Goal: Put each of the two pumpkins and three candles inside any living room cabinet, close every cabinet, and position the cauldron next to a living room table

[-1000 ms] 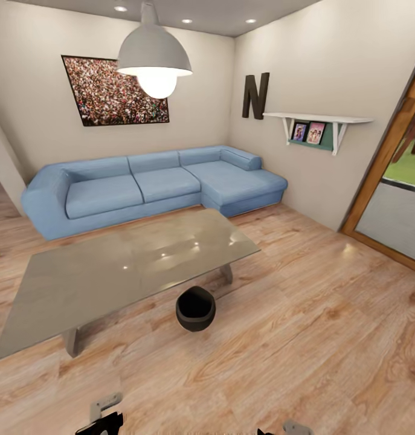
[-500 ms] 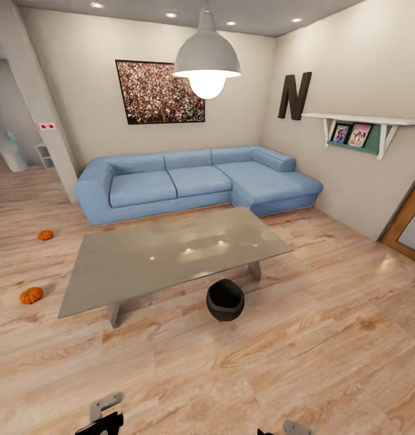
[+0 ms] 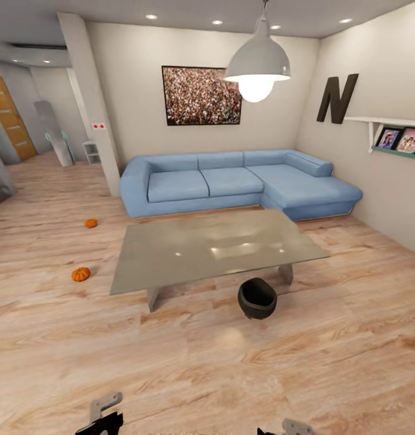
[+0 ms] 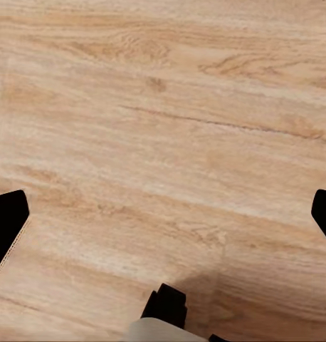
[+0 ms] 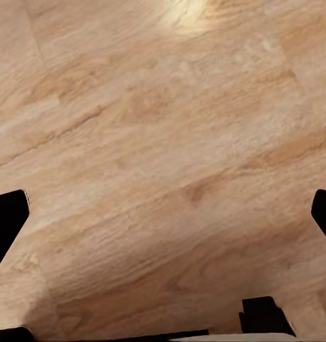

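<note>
Pale wooden floor runs across this living room, with a blue corner sofa against the far wall under a framed crowd picture, a hanging lamp overhead, and a big letter N above a shelf with photos on the right-hand wall. Standing in the middle is a low grey desk, and the black cauldron sits on the floor just beside its near edge, close to one leg, so that part of the job looks to me already settled. Two orange pumpkins lie on the floor off to the robot's left of the desk, well apart from each other: the nearer pumpkin and the farther pumpkin, out toward the hallway. I can make out no candles from here, nor the cabinet. Both arms hang low with nothing in them: the left tool stands wide over bare boards, and the right tool is likewise wide over bare floor. To my eye the robot is at the searching-and-approaching step, with nothing yet gathered. A sensible next move would be to roll toward the nearer pumpkin, stop with it in reach, lower a tool over it and close around its ribbed body, then find the cabinet to stow it.
</note>
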Robot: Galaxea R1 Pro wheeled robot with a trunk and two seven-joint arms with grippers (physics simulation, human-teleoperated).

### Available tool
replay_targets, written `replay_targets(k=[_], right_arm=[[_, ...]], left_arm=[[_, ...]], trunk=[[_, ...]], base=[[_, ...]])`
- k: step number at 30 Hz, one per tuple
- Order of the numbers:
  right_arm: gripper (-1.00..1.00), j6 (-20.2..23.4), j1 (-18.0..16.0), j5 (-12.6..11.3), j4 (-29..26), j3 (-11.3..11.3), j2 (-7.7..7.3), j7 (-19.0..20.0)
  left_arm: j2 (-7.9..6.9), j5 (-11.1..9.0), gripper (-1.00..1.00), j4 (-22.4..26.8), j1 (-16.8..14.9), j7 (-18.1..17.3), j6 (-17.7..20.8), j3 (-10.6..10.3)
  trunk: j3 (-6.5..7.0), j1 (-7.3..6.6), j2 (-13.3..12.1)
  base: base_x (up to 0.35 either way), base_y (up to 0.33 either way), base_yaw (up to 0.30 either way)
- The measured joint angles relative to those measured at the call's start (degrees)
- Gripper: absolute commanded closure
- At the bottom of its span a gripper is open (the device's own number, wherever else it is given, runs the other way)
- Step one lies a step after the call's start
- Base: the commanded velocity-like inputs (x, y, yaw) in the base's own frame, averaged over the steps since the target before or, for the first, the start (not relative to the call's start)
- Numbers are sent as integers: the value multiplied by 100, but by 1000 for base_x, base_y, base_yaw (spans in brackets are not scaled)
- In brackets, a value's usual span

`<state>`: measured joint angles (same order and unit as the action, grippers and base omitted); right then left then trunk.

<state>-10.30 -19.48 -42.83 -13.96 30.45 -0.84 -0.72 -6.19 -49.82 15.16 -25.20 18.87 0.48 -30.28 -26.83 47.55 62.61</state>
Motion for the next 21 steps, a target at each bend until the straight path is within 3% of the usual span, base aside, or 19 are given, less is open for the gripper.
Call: replay_targets(k=[5, 21], right_arm=[[-100, -151, 0, 208, 0, -7, 0, -14], [-100, -178, -2, 238, -3, -8, 0, -16]], left_arm=[[0, 0, -100, 0, 0, 0, 0, 3], [0, -2, -100, 0, 0, -2, 0, 9]], trunk=[[30, 0, 0], [146, -2, 0]], base=[[-123, 257, 238], [-37, 265, 198]])
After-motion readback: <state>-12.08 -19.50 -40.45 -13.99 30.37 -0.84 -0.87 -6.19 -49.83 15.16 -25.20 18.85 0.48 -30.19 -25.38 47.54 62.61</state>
